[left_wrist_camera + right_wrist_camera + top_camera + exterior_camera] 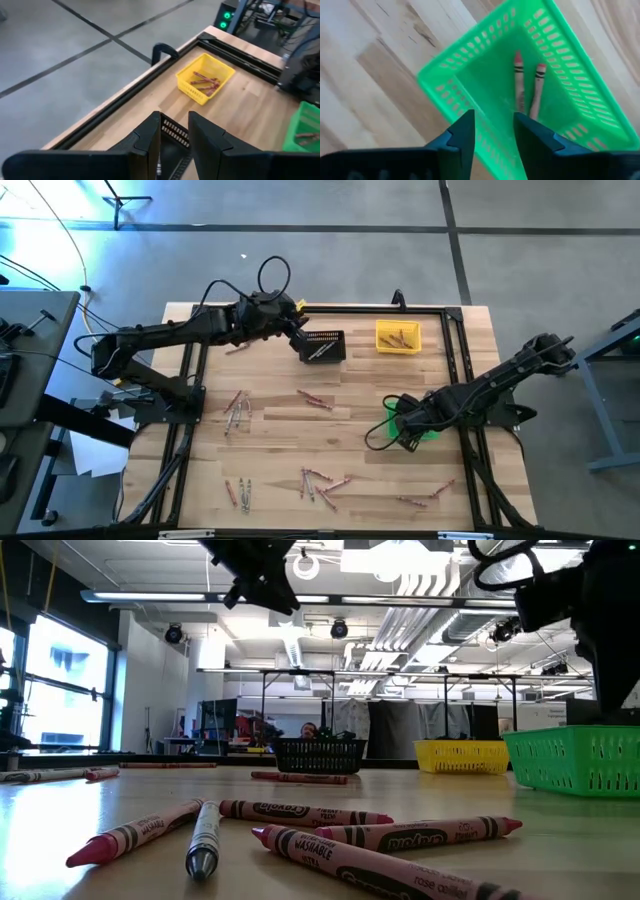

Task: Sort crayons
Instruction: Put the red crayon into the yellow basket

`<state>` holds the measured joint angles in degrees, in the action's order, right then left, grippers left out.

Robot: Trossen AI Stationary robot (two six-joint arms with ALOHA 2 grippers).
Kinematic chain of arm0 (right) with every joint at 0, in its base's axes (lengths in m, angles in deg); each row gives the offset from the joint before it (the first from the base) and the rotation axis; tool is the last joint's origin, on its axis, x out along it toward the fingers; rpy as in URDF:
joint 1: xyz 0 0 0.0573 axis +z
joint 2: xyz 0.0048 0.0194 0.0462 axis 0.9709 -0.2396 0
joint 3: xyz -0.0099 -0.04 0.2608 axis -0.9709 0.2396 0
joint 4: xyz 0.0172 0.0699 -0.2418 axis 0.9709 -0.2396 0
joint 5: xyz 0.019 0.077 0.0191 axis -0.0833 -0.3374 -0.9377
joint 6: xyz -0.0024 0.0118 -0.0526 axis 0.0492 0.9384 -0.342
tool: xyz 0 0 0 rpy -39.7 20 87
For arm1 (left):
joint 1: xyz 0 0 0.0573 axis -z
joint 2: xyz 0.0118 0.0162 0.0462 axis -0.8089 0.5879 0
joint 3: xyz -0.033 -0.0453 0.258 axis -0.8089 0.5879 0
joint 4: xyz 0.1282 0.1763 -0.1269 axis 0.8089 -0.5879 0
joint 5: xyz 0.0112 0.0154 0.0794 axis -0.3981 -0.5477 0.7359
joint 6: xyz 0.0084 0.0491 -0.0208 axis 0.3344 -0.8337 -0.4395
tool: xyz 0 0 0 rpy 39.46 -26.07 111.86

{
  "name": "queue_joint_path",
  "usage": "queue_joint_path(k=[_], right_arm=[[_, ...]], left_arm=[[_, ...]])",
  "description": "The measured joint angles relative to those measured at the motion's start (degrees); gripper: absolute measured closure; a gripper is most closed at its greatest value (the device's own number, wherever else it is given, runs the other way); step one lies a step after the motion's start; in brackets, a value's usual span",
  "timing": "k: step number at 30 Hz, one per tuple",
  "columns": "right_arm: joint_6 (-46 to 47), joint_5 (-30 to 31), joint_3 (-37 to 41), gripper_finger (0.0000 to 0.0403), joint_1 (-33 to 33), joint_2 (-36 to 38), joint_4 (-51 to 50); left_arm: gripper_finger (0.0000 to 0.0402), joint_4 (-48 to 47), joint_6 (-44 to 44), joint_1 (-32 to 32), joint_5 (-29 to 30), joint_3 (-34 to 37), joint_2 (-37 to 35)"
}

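Note:
Loose crayons lie flat on the wooden table in clusters [236, 408] [318, 483], and several show close up in the low view [310, 812]. My right gripper [494, 135] hangs open, pointing down over the green bin [445, 85], where two pink crayons [520, 82] lie side by side on the floor. My left gripper [175, 137] stands open over the near edge of the black bin [325, 346] at the far side of the table; its fingers hold nothing. The yellow bin [192, 92] beyond it holds a few reddish crayons [206, 82].
A black metal frame [455, 340] runs along the table's far and side edges. The three bins stand in the far and right part of the table; bare wood [350, 375] lies between them and the crayon clusters nearer the front edge.

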<state>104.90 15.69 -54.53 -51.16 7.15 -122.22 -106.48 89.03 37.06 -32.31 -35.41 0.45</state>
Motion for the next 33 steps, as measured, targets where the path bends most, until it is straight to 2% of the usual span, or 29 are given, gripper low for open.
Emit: queue_joint_path(k=[6,11,15,18,21,25,33], right_arm=[[2.97,-3.28,-1.79,0.0287,4.76,0.00,3.11],[13.87,-4.06,-1.39,0.0295,14.69,-0.82,11.83],[23.45,-4.75,-1.37,0.0301,22.52,-4.26,16.50],[25.99,-6.80,-1.47,0.0302,27.43,-7.90,19.48],[24.81,-11.07,-1.47,0.0302,30.66,-11.30,18.51],[17.77,-15.21,-1.47,0.0302,32.53,-14.23,15.15],[-3.80,-14.95,-1.47,0.0302,34.96,-18.01,14.12]], left_arm=[[0.0316,-2.08,2.97,1.44,-2.18,-0.02,0.00],[0.0316,-4.72,6.35,4.59,-2.14,-0.02,0.00],[0.0316,-4.13,9.56,8.23,-2.14,-0.02,0.00],[0.0316,-4.18,12.07,11.50,-2.14,-0.02,0.00],[0.0316,-4.16,14.61,14.94,-1.81,-0.02,0.00],[0.0316,-4.11,18.60,19.64,0.78,-0.02,0.00],[0.0316,-2.34,24.63,28.17,7.14,-0.02,0.00]])
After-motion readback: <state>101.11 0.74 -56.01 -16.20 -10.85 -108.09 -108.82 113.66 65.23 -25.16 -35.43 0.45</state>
